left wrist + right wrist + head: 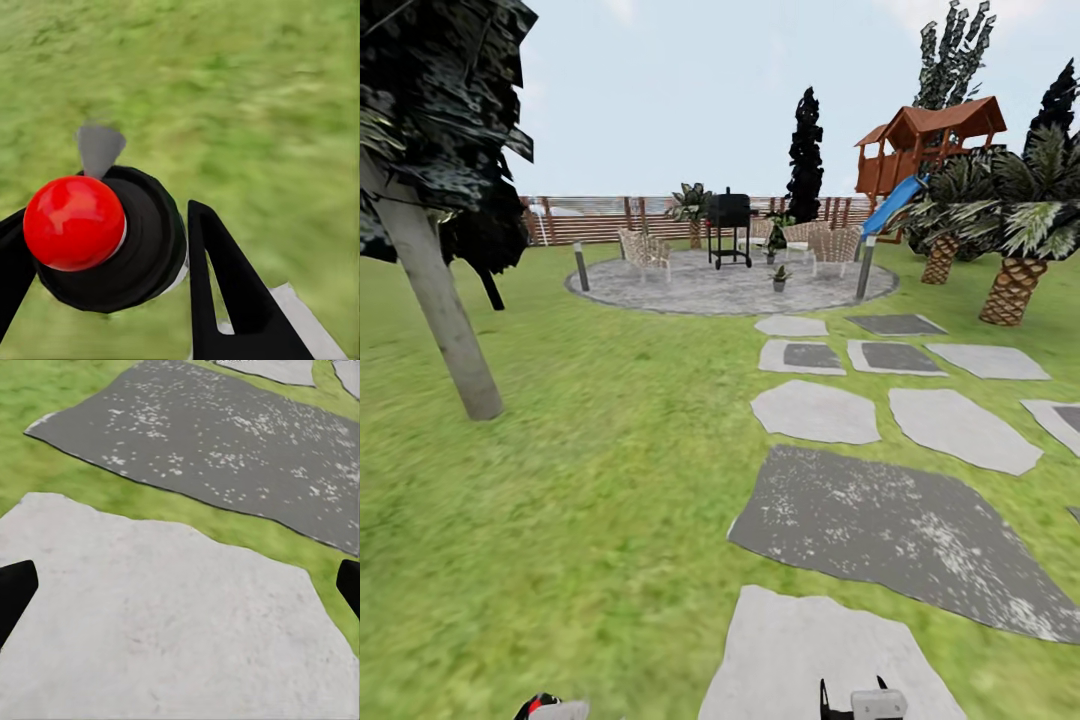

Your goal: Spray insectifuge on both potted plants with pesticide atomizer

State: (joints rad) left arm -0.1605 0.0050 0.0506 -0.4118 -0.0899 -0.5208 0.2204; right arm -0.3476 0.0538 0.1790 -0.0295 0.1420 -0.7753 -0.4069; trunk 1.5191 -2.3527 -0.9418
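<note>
The robot stands on the lawn, on its way, facing the round stone patio far ahead. One small potted plant sits on the patio, straight ahead and slightly toward the right arm's side, well apart from both grippers. I can see the pesticide atomizer clearly. The left gripper holds the pesticide atomizer, round and black with a red knob, between its fingers. The right gripper has its jaws spread wide over a pale stepping stone.
</note>
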